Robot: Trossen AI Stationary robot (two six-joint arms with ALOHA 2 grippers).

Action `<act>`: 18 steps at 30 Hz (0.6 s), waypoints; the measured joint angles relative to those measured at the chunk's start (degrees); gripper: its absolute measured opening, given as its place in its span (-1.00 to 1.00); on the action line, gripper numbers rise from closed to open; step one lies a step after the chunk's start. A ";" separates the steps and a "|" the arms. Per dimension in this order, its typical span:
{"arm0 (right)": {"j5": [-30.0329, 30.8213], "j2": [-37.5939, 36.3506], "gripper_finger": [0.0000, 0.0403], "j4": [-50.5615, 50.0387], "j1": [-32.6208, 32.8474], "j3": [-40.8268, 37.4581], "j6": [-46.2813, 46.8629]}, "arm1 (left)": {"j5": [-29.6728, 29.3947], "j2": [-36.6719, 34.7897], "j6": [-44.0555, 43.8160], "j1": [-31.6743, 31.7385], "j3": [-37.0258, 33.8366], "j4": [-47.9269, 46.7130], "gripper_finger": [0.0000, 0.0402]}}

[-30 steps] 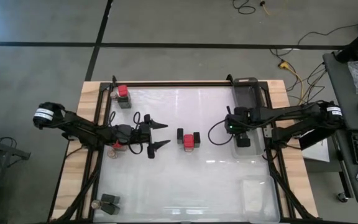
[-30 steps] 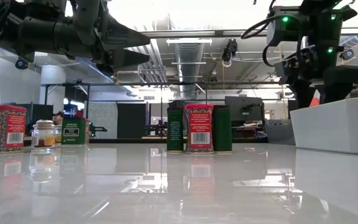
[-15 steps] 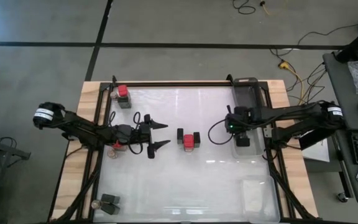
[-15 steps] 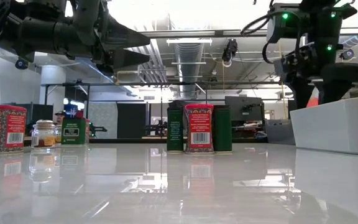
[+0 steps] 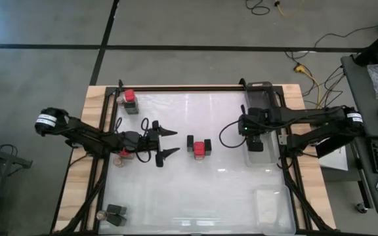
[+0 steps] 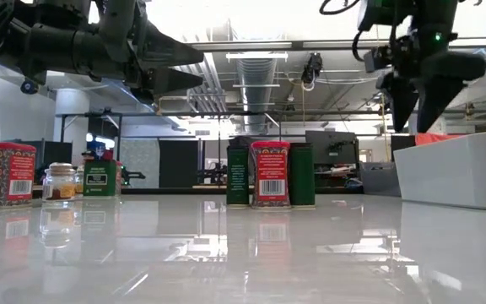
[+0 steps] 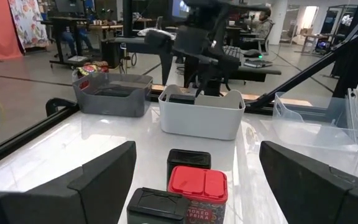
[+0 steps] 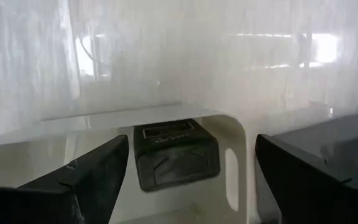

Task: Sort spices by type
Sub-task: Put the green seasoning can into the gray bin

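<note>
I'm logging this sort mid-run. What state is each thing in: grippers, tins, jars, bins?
left gripper: open, empty, aimed at the centre tins.
right gripper: open, empty, above the white bin.
white bin: upright, holds one dark tin.
grey bin: upright, contents hidden.
centre red tin: upright, lid closed, between two dark tins.
smoked paprika tin: upright.
small jar: upright, capped.
</note>
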 joint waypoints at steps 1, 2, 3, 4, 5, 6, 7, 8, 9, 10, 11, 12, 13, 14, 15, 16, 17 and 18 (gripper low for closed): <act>0.02 0.00 0.70 -0.68 0.00 0.80 0.42 | 0.00 0.00 0.00 0.00 0.00 0.00 0.63; 0.02 0.00 0.70 -1.31 0.00 1.71 0.88 | 0.00 0.00 0.00 0.00 0.00 0.00 0.63; 0.00 0.00 0.70 -1.74 0.00 2.63 1.47 | 0.00 0.00 0.00 0.00 0.00 0.00 0.63; -0.01 -0.02 0.70 -2.06 0.00 3.54 1.99 | -0.02 0.00 0.00 0.00 0.00 -0.02 0.63; -0.01 -0.02 0.70 -2.07 0.00 4.40 2.14 | -0.02 0.00 0.04 0.00 0.00 -0.02 0.63; -0.01 -0.02 0.70 -2.00 0.10 5.28 2.42 | -0.02 0.00 0.10 0.00 0.00 -0.02 0.63; -0.04 -0.02 0.70 -1.91 0.13 6.13 2.58 | -0.04 0.00 0.15 0.00 0.00 -0.02 0.63; -0.08 -0.02 0.70 -1.67 0.13 6.90 2.64 | -0.04 0.00 0.17 0.00 0.00 -0.03 0.63; -0.32 -0.02 0.70 -1.10 0.20 7.54 2.80 | -0.07 0.00 0.18 0.00 0.00 -0.11 0.63; -0.89 -0.02 0.70 -0.15 0.32 8.03 3.36 | -0.07 0.00 0.20 0.00 0.00 -0.26 0.63; -1.57 -0.02 0.70 1.30 0.46 8.27 3.72 | -0.07 0.00 0.20 0.00 0.00 -0.54 0.63; -2.42 -0.02 0.70 3.07 0.70 8.34 4.05 | -0.07 0.00 0.22 0.00 0.00 -0.75 0.63; -3.74 -0.02 0.70 5.08 1.05 8.34 4.58 | -0.07 0.00 0.22 0.00 0.00 -0.92 0.63; -5.15 -0.02 0.70 7.68 1.38 8.13 4.95 | -0.08 0.00 0.22 0.00 0.00 -1.00 0.63; -6.29 -0.02 0.70 10.52 1.86 7.74 5.17 | -0.07 0.00 0.22 0.00 0.00 -1.08 0.63; -7.34 0.04 0.70 13.17 2.47 7.27 5.47 | -0.09 0.00 0.22 -0.06 0.00 -1.14 0.63; -7.77 0.20 0.70 15.78 3.20 6.79 5.87 | -0.07 0.00 0.22 -0.07 0.00 -1.16 0.63; -8.05 0.44 0.70 18.52 3.92 6.27 6.18 | -0.07 0.00 0.20 -0.07 0.00 -1.18 0.63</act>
